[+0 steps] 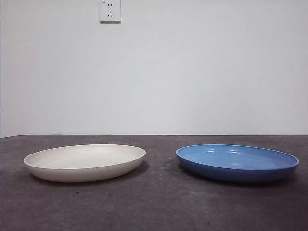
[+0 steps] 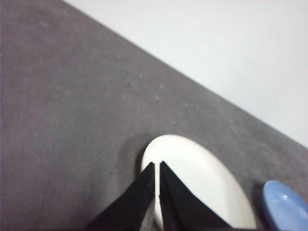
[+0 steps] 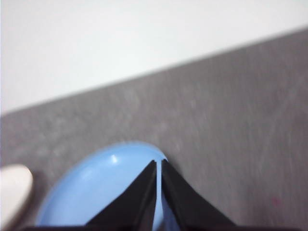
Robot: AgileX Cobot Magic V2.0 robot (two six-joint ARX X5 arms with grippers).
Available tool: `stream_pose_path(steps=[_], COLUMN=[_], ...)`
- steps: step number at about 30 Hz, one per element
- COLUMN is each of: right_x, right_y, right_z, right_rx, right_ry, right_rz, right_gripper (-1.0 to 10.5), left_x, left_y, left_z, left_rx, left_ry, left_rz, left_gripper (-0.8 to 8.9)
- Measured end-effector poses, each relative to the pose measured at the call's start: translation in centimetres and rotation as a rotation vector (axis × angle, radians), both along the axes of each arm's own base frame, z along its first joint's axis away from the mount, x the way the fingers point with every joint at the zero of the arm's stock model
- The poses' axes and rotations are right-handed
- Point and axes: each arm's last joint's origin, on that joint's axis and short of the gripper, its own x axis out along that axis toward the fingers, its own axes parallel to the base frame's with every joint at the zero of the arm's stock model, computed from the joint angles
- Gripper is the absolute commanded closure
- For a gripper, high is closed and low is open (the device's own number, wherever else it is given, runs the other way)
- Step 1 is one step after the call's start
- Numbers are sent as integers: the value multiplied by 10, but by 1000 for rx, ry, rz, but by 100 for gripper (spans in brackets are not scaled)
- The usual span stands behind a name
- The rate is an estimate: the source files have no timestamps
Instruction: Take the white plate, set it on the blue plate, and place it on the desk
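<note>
Below the left tool [image 2: 157, 166] lies the white plate [image 2: 202, 178], untouched.

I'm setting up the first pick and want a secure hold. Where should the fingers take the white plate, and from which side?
Grip the white plate by its low curved rim, one finger inside and one under the lip. It lies flat on the desk, too wide to span. The left gripper, shut, is above it, so coming down onto the outer rim, away from the blue plate, looks best.
</note>
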Motion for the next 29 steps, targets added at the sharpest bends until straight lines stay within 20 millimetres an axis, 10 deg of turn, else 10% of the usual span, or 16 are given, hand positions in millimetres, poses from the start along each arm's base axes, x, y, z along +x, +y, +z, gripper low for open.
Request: stream_pose_path(steps=[15, 29], right_x=[-23, 14], right_y=[2, 8], right_z=[90, 139], right_rx=[-22, -99], right_ry=[-12, 394], right_rz=[61, 364], right_gripper=[935, 935], left_x=[-15, 22], left_y=[-3, -13], left_z=[89, 129], left_rx=[85, 232], left_ry=[74, 314], left_rz=[-89, -464], left_gripper=[798, 798])
